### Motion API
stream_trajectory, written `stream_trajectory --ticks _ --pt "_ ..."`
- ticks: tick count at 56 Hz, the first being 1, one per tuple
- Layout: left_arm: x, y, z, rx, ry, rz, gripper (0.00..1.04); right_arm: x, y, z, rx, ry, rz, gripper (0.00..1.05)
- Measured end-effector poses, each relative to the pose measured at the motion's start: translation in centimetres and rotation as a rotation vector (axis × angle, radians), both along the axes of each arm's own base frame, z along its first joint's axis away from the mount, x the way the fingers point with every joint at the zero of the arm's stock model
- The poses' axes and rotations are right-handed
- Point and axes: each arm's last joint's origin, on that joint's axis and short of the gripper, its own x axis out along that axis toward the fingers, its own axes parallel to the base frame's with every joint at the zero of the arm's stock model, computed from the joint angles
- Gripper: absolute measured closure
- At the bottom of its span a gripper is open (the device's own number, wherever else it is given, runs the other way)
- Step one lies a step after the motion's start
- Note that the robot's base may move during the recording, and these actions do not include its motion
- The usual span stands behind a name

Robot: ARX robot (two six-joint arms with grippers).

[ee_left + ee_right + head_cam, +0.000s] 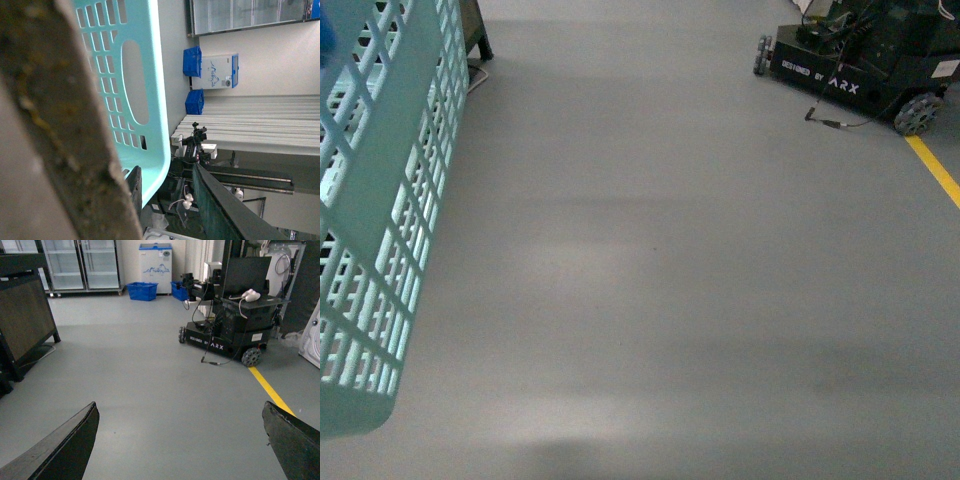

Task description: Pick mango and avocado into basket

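Observation:
The light teal basket hangs tilted above the grey floor at the far left of the front view, only its slotted side showing. In the left wrist view its slotted wall fills the middle, and my left gripper is shut on the basket, with one dark finger against the rim and a blurred brown handle close to the lens. My right gripper is open over bare floor, nothing between its fingers. The mango and the avocado are out of view.
A black wheeled ARX robot base stands at the far right on the grey floor, beside a yellow floor line. A dark cabinet, glass-door fridges and blue crates stand further back.

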Motion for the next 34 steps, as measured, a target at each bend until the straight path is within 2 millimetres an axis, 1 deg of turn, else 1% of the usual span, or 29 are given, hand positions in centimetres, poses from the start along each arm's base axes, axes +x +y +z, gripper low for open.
stream_trajectory --ticks 34 --pt "0.0 0.0 -0.01 0.001 0.0 0.0 0.72 0.0 0.0 0.0 0.0 0.0 0.0 0.08"
